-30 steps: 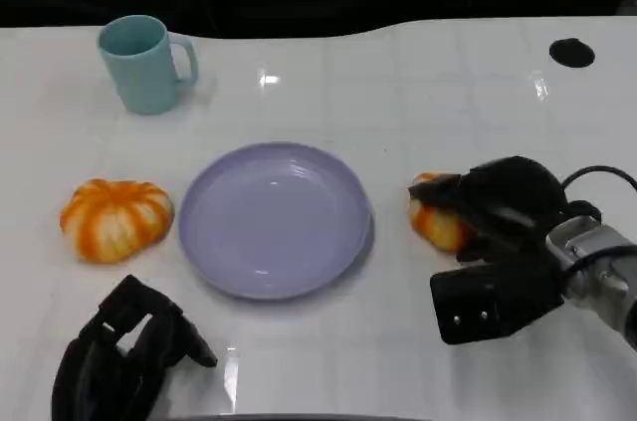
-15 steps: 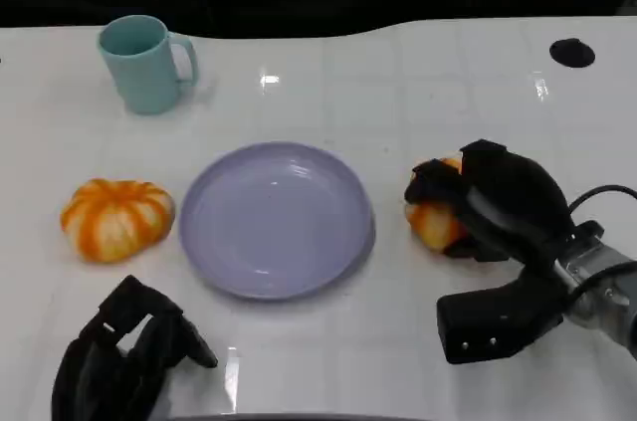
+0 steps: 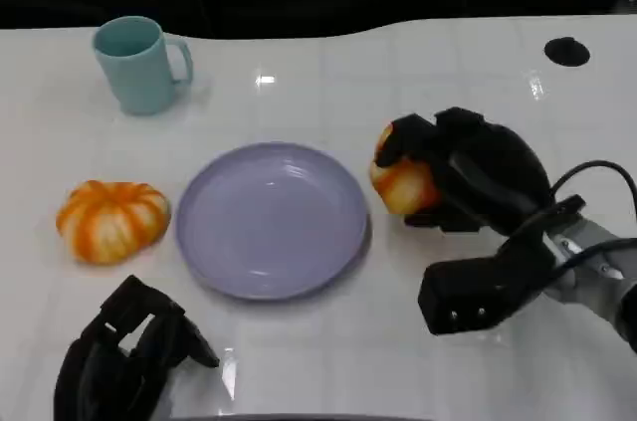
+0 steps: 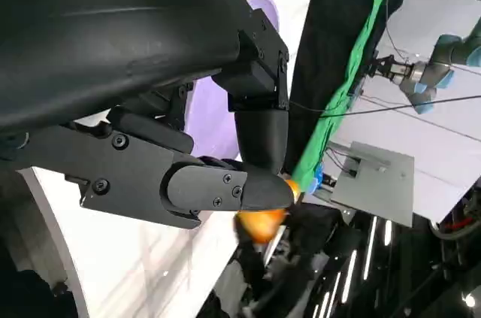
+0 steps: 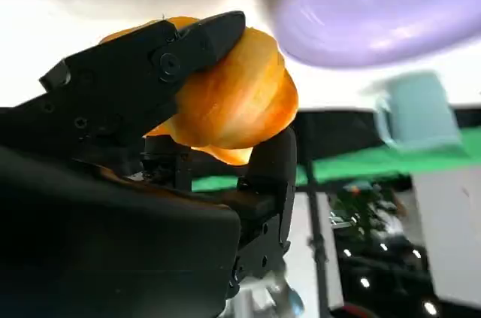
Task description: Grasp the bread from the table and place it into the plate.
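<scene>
My right hand (image 3: 468, 177) grips an orange bread roll (image 3: 401, 182) and holds it above the table, just right of the lilac plate (image 3: 273, 218). In the right wrist view the fingers (image 5: 143, 70) wrap the roll (image 5: 240, 100), with the plate (image 5: 368, 10) beyond it. A second orange-and-white striped bread (image 3: 109, 219) lies on the table left of the plate. My left hand (image 3: 124, 356) rests at the near left edge with its fingers curled in, holding nothing; its fingers (image 4: 203, 183) fill the left wrist view in front of the plate (image 4: 225, 107).
A teal mug (image 3: 139, 63) stands at the far left of the white table (image 3: 328, 73). A small black disc (image 3: 566, 51) lies at the far right. A black cable (image 3: 597, 177) loops off my right wrist.
My right hand has closed around the roll, lifted it off the table and carried it left toward the plate's rim. The left hand has stayed put.
</scene>
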